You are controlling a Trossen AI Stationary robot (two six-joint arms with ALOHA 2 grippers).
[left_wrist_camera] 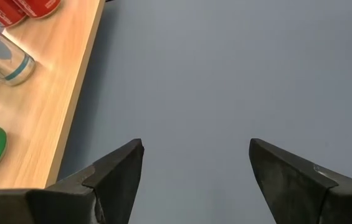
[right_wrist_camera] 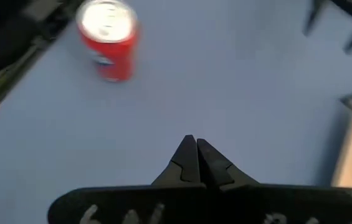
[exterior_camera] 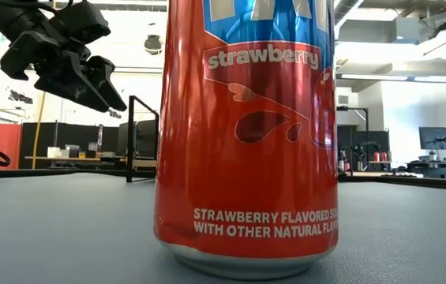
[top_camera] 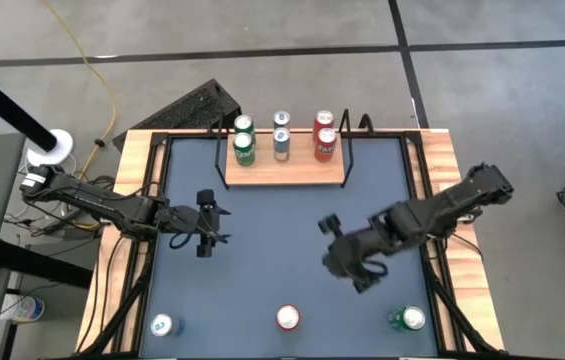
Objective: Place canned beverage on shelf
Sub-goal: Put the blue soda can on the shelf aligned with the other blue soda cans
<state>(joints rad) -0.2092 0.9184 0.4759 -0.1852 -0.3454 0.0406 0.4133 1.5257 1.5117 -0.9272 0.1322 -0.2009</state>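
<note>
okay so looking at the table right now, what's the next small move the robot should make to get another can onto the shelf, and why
Probably open the right gripper and move it toward the red can near the table's front edge. That gripper is shut and empty, and its wrist view already faces this can. The shelf holds six cans along its back, with bare board in front. The left gripper hangs open, empty, near the shelf.

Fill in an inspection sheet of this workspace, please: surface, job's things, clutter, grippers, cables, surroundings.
Surface: dark table, wood-edged.
Job's things: shelf at far edge holds six upright cans, two green, two silver, two red; red can, blue can and green can stand at near edge.
Clutter: nothing seen.
Grippers: left gripper open, empty, mid-table; right gripper shut, empty, mid-table.
Cables: yellow cable on floor.
Surroundings: grey floor, desks and monitors behind.
</note>
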